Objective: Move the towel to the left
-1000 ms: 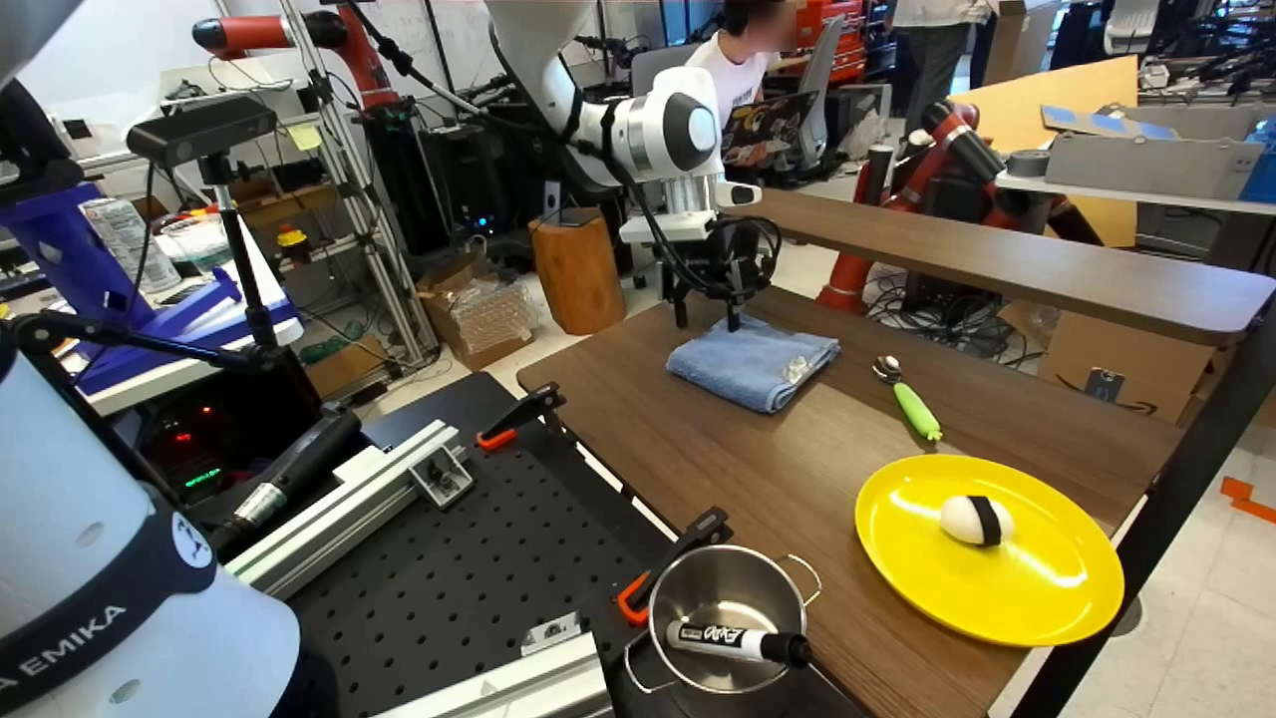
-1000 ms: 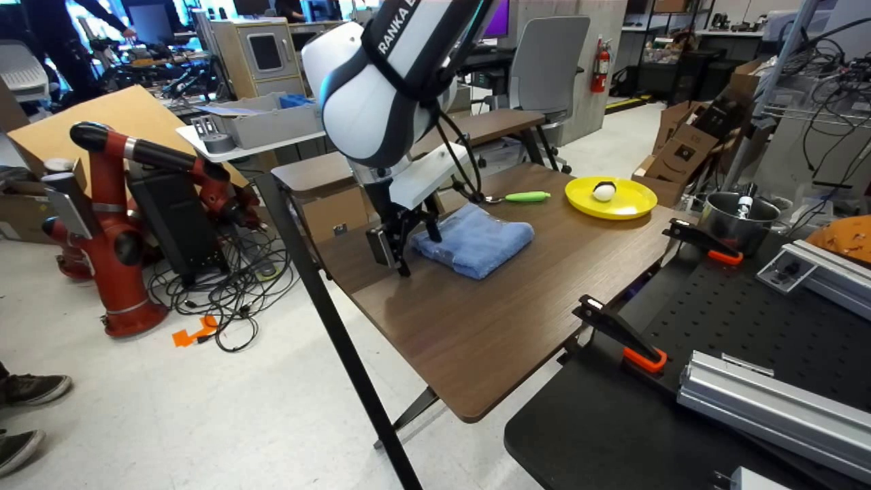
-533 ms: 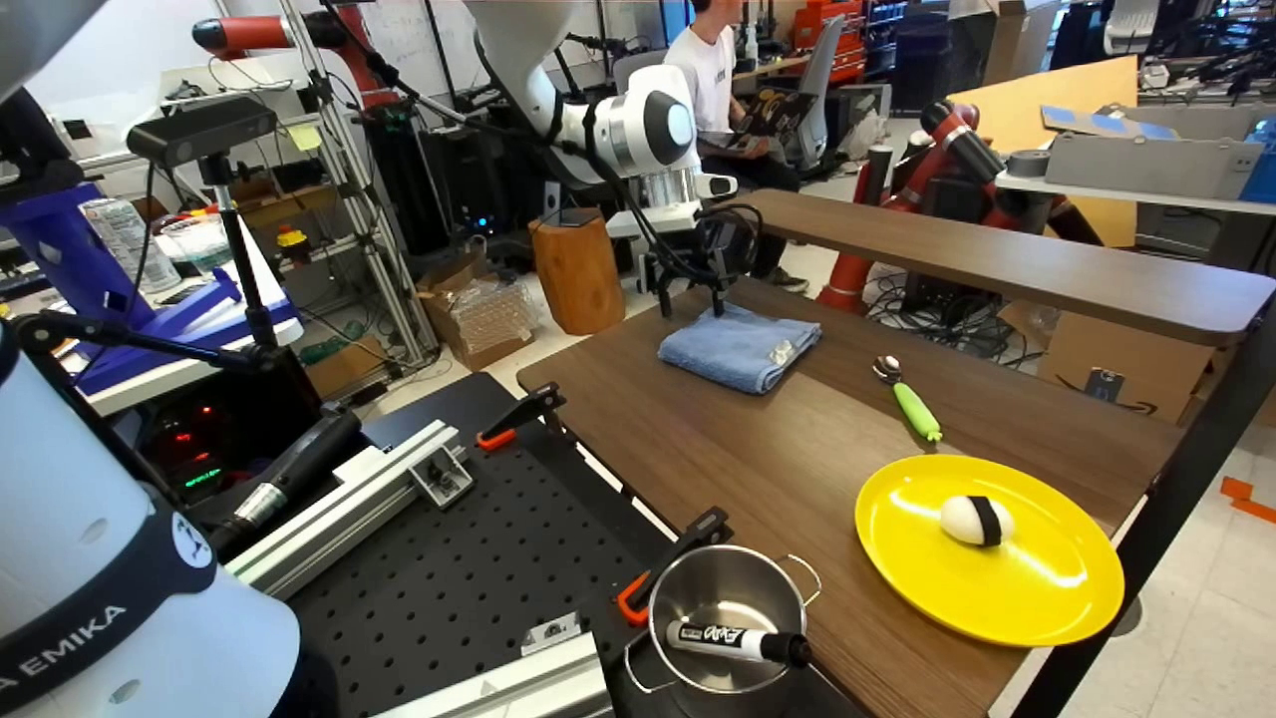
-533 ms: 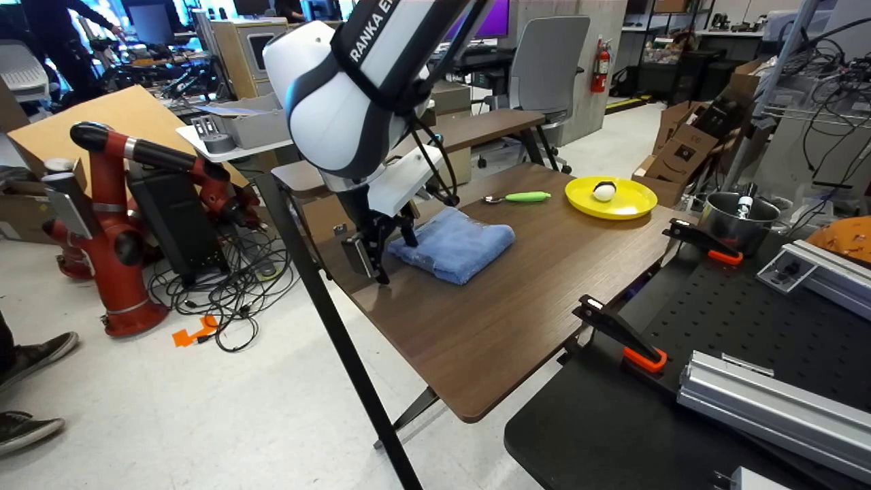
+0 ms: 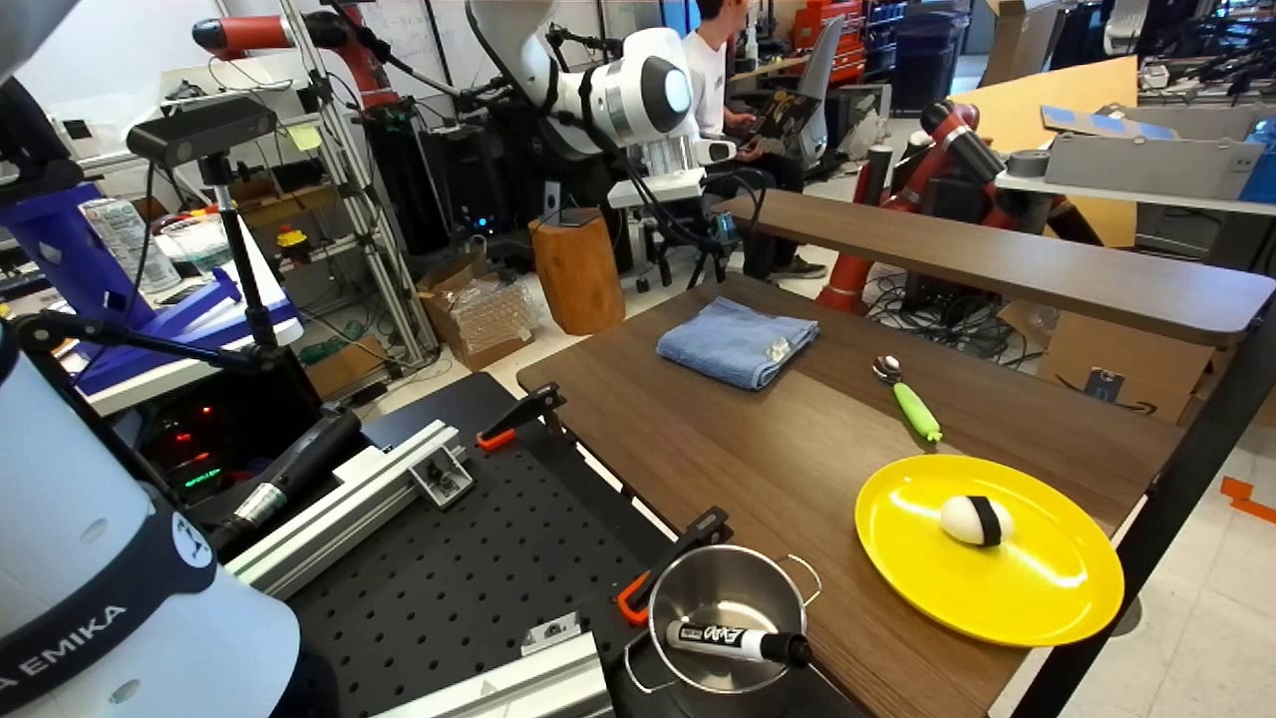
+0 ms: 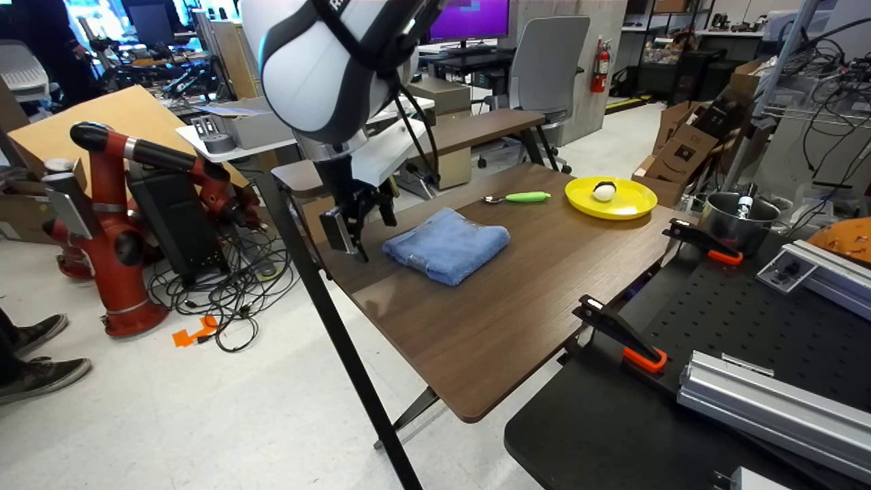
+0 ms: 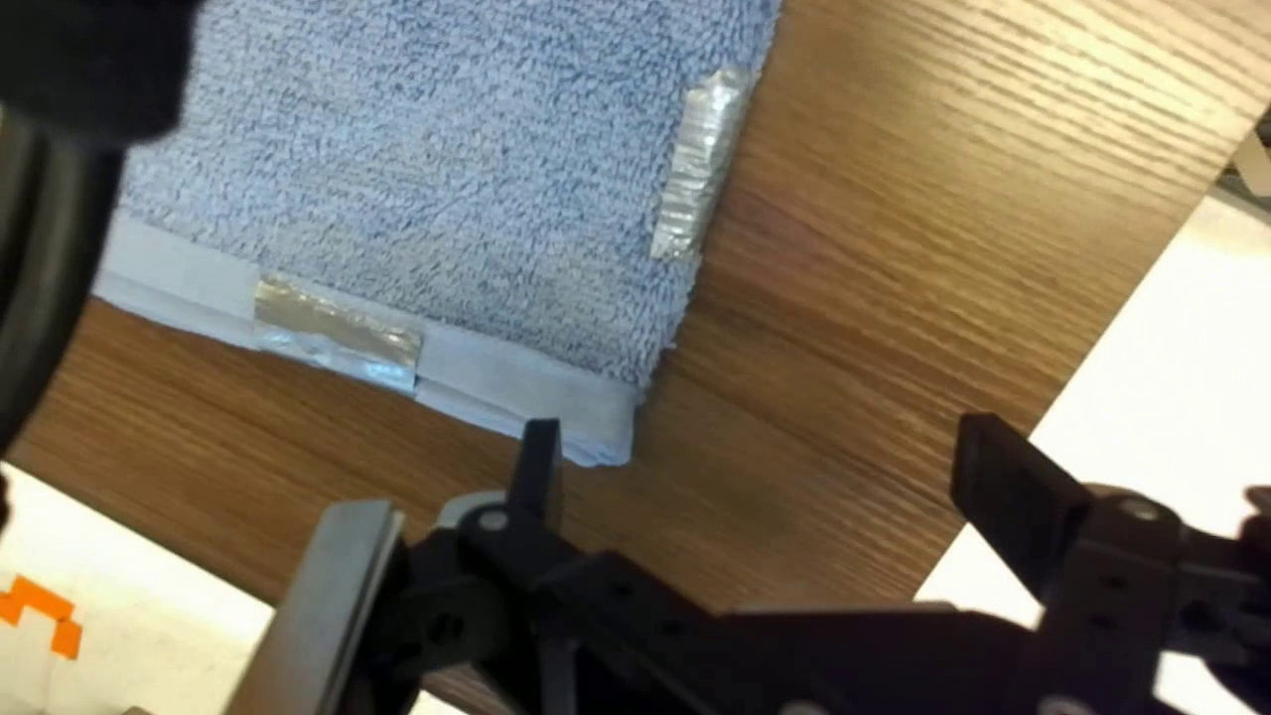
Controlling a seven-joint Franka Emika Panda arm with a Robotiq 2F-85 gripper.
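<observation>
Gaping wide, the hand [image 7: 763, 445] apparently just clear of the towel [image 7: 447, 189].

The gripper [image 7: 760, 437] has its 2 fingers spread, the gap between them unblocked. Bare table [image 6: 476, 333] stretches from the towel [image 6: 449, 245] to the clamped edge, and a strip lies free between towel and spoon [image 5: 915, 409]. Past the spoon stands the plate [image 5: 917, 568], near the table's end. 2 clamps [image 5: 688, 548] stick up at that edge, the pot [image 5: 688, 588] beside 1 of them; the shelf [image 5: 997, 254] runs raised along the opposite side.
</observation>
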